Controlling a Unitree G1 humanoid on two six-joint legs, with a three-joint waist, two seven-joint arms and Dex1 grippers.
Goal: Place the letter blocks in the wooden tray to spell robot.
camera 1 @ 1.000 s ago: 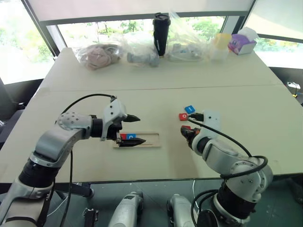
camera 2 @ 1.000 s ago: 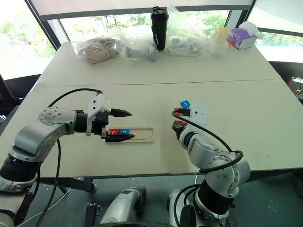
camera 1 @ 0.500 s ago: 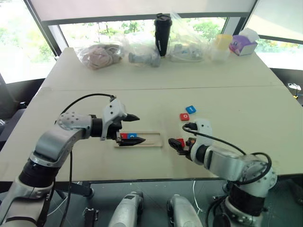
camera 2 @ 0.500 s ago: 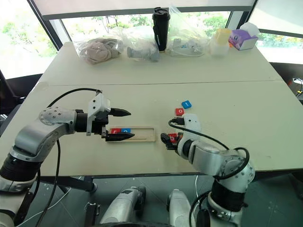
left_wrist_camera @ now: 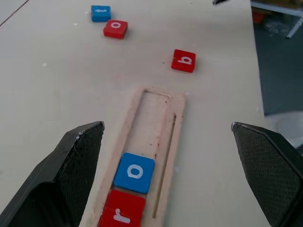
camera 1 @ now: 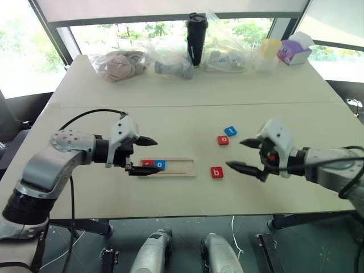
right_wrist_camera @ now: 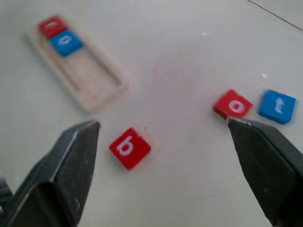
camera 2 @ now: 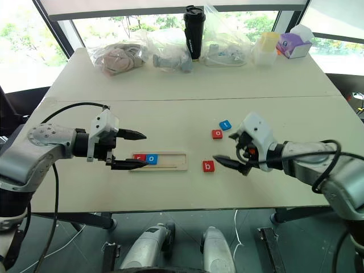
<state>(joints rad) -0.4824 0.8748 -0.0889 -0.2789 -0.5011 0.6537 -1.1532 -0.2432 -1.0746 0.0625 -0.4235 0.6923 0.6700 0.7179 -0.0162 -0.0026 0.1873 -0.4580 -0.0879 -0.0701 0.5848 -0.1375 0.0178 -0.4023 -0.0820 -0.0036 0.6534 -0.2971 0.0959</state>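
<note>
The wooden tray (camera 1: 183,169) lies at the table's middle with a red r block (camera 1: 149,164) and a blue o block (camera 1: 160,165) at its left end. A red b block (camera 1: 216,172) lies flat on the table just right of the tray. Farther back sit a red o block (camera 1: 223,140) and a blue t block (camera 1: 230,131). My left gripper (camera 1: 152,154) hovers open over the tray's left end, empty. To the right of the b block, my right gripper (camera 1: 235,153) stands open and empty, pointing left toward it.
Along the table's far edge stand plastic bags (camera 1: 119,65), a black tumbler (camera 1: 195,38), a yellow container (camera 1: 267,52) and a purple tissue box (camera 1: 294,51). The near table edge runs close below the tray.
My right gripper opened and let go of the red b block, which now lies right of the tray. The right arm swung right and up. My left gripper shifted slightly left.
</note>
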